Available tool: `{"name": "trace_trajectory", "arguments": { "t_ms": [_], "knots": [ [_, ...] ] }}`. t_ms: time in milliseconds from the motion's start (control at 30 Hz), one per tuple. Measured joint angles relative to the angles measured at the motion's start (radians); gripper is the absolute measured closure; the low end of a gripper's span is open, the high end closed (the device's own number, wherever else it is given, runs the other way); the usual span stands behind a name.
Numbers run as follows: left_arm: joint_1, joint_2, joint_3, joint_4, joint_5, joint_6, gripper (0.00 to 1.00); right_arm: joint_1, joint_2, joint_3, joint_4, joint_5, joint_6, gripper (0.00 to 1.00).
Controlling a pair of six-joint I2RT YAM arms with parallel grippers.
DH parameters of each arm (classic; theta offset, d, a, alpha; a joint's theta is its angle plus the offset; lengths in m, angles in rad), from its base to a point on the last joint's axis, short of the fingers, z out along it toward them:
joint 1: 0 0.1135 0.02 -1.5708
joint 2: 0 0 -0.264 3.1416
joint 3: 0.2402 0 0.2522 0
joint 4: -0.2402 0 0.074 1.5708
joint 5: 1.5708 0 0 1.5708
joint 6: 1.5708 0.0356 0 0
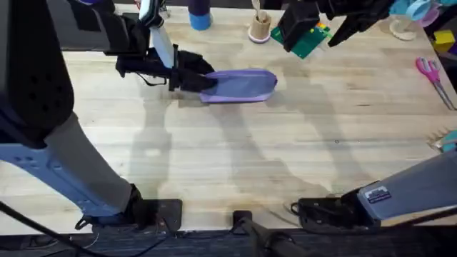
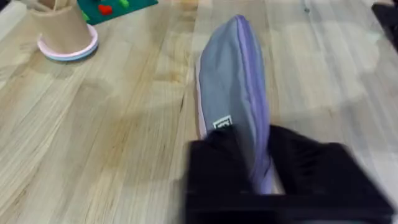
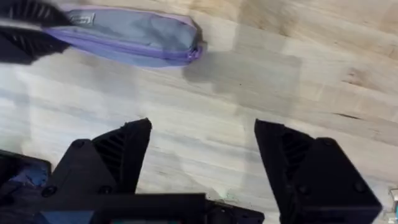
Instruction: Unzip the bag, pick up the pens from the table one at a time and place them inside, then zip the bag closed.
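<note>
Gripping one bag (image 1: 243, 86) end, left end effector (image 1: 187, 80) clenched; right end effector (image 3: 202, 155) released.

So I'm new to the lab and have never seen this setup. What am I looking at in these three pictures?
Two robot arms work at a wooden table. One picture comes from a camera above; the other two come from cameras on each arm's wrist. The left claw is clamped on one end of a purple zipped bag; its wrist view shows the black fingers either side of the bag. The right claw hangs open above the table, holding nothing, with the bag farther off. Also on the table: pink scissors, a cup and a green block.
</note>
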Motion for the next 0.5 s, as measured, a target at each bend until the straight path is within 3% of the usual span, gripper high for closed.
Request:
{"name": "trace_trajectory", "arguments": {
  "t_ms": [133,167,500],
  "knots": [
    [0.012,0.0,0.0,0.0,0.003,-0.001,0.141,0.002,0.0,0.0,-0.002,-0.003,-0.003,0.005],
    [0.014,0.0,0.0,-0.002,0.003,-0.006,0.043,0.002,0.0,0.0,-0.002,-0.003,-0.003,0.004],
    [0.021,0.0,0.005,-0.049,0.003,-0.005,0.006,0.002,0.0,0.0,-0.002,-0.003,-0.003,0.005]
  ]
}}
